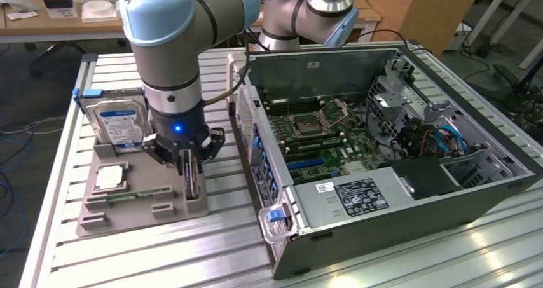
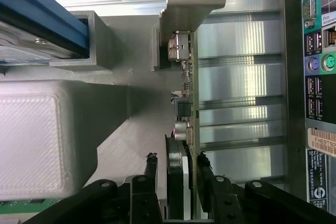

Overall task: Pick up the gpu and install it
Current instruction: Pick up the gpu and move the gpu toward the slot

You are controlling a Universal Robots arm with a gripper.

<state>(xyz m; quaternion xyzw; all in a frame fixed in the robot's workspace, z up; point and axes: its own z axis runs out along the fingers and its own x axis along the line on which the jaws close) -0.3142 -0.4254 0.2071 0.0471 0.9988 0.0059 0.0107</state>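
The gpu (image 1: 192, 187) stands on its long edge in a slot of the grey holder tray (image 1: 127, 219), at the exterior view's left of the computer case. My gripper (image 1: 188, 170) has come straight down over it. In the wrist view the gpu (image 2: 187, 103) runs edge-on, dark on one face and green board on the other, with my gripper (image 2: 177, 174) straddling its near end. One fingertip (image 2: 202, 169) lies against the green face. The other fingertip (image 2: 151, 165) stands a small gap off the dark face, so the gripper is open.
A blue-labelled hard drive (image 1: 119, 126) stands upright at the tray's back, with a processor (image 1: 110, 177) lying flat and a memory stick (image 1: 127, 197) standing on its long edge in front of it. The open computer case (image 1: 382, 142) lies on its side close by, motherboard (image 1: 318, 142) exposed. Its rear ports (image 2: 317, 77) face the tray.
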